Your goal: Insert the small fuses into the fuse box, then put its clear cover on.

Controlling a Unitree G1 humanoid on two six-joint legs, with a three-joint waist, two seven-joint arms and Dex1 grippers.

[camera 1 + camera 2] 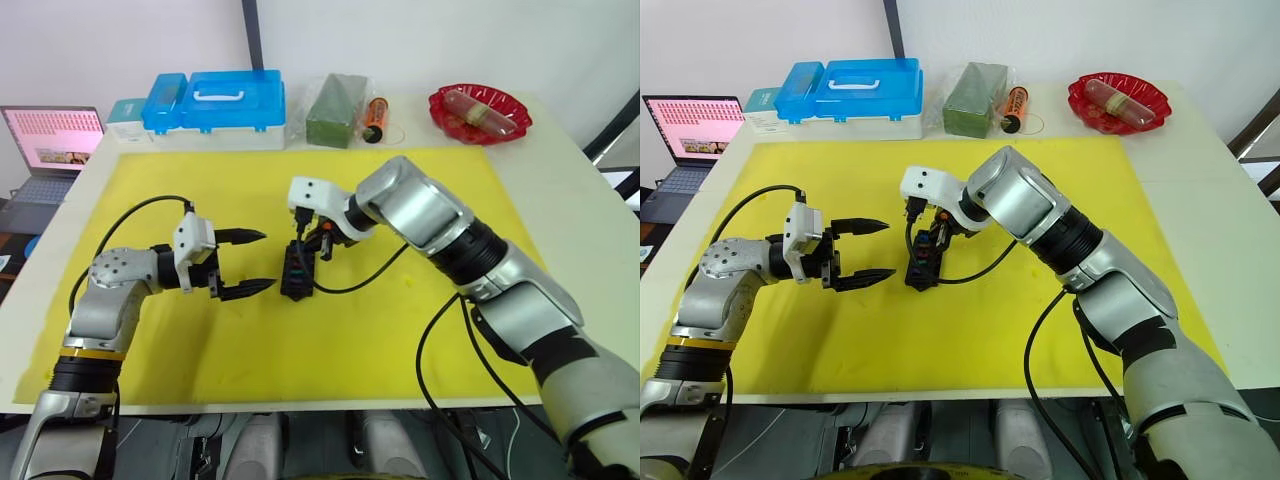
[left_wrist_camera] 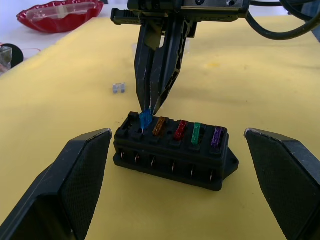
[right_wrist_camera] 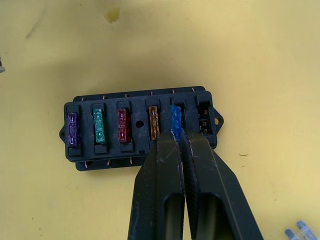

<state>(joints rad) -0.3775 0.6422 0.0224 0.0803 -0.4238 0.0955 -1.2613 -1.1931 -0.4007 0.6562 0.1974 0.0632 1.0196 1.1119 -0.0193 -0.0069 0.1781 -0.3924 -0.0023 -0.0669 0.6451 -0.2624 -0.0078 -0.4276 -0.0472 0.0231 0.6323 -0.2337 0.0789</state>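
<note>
The black fuse box (image 1: 297, 268) sits mid-mat on the yellow mat (image 1: 400, 340). Purple (image 3: 73, 129), green (image 3: 99, 126), red (image 3: 123, 125) and tan (image 3: 153, 122) small fuses stand in its slots, and the end slot is empty. My right gripper (image 3: 180, 137) is shut on a blue fuse (image 3: 175, 118), holding it at the fifth slot from above. My left gripper (image 1: 252, 263) is open just left of the box, its fingers (image 2: 75, 185) pointing at it without touching. A loose grey fuse (image 2: 118, 88) lies on the mat beyond the box. The clear cover lies in the red dish.
A blue-lidded storage case (image 1: 225, 105), a green packet (image 1: 335, 110), an orange cylinder (image 1: 375, 118) and a red dish (image 1: 480, 112) line the table's far edge. A laptop (image 1: 50, 140) stands off the table's left. Black cables (image 1: 360, 280) trail near the box.
</note>
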